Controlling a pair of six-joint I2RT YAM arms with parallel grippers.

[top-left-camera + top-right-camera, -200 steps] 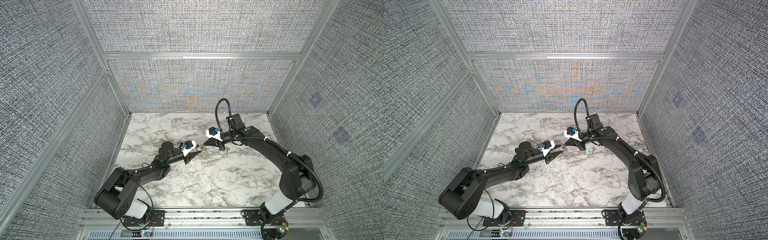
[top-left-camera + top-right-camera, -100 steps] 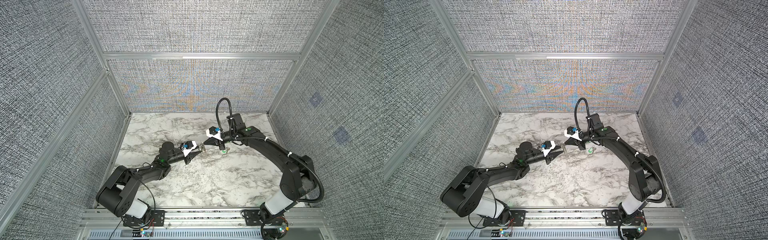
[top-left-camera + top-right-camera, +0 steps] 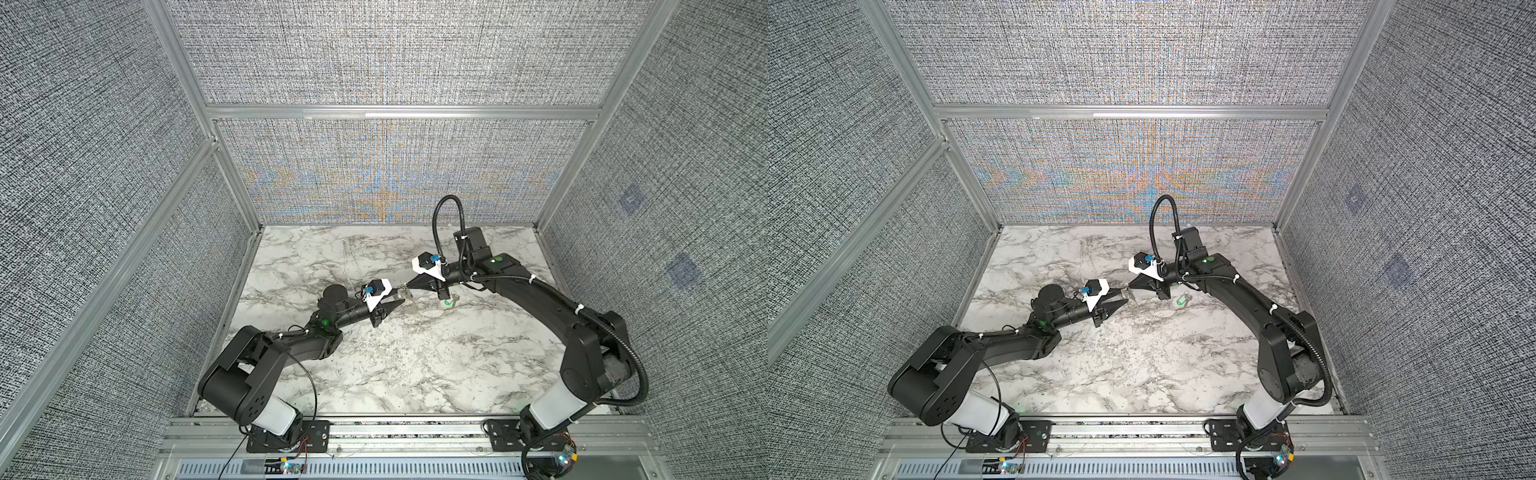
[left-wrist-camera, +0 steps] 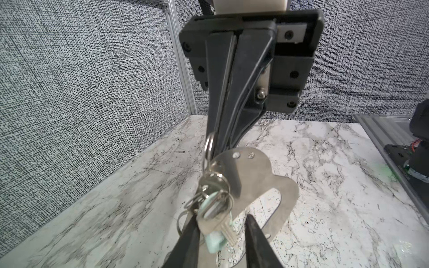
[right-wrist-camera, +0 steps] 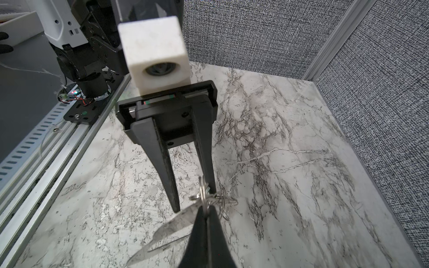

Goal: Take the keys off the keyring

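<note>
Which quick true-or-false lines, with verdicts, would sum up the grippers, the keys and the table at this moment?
1. The right gripper is shut on a small ring at the top of the bunch of keys. True.
2. The left gripper is clamped shut. False: its fingers stand apart, one on either side of the hanging keys.
3. The big metal loop lies flat on the table. False: it hangs in the air with the keys.
4. A green tag lies on the table near the right arm. True.
</note>
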